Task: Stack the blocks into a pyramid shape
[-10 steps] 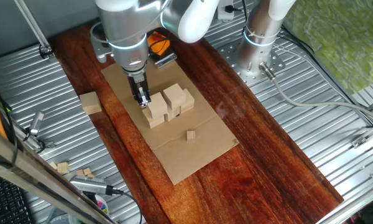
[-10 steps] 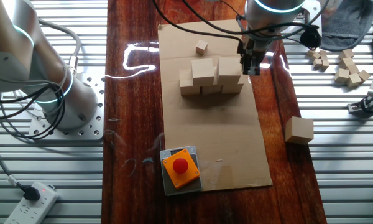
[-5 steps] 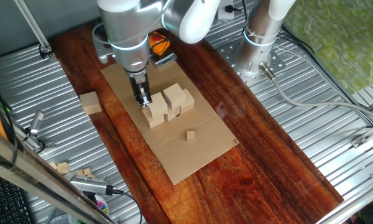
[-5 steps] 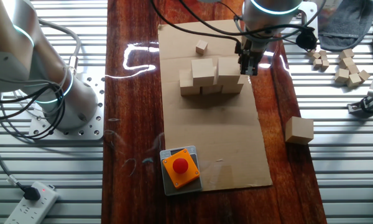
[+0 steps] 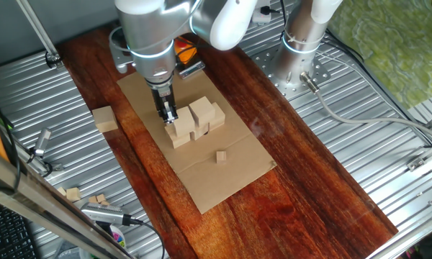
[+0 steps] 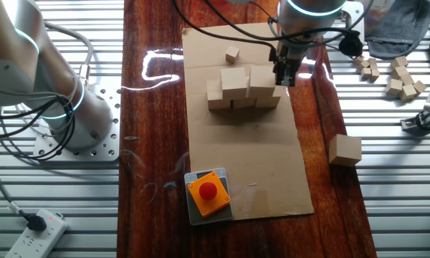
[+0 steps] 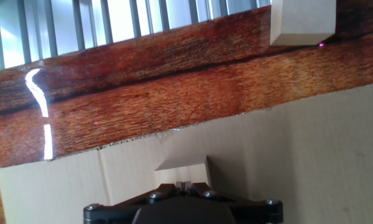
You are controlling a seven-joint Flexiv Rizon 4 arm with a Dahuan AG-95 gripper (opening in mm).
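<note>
Five pale wooden blocks form a stack [image 5: 194,122] on the cardboard sheet: three in the bottom row, two on top; it also shows in the other fixed view [image 6: 245,89]. A sixth block [image 5: 104,118] lies alone off the sheet on the edge of the wooden board, seen too in the other fixed view [image 6: 344,150] and at the top right of the hand view [image 7: 301,22]. My gripper [image 5: 167,115] is shut and empty, right beside the end of the stack, level with the upper row [image 6: 281,74]. In the hand view its fingers [image 7: 183,185] meet over a pale wooden block.
A tiny wooden cube [image 5: 221,156] lies on the cardboard sheet [image 5: 223,180]. An orange box with a button [image 6: 208,193] sits at the sheet's edge. Small cubes [image 6: 398,77] and tools lie on the metal table. A second arm's base [image 5: 302,43] stands at the back.
My gripper has edged slightly toward the stack's end and stays shut. The blocks have not moved.
</note>
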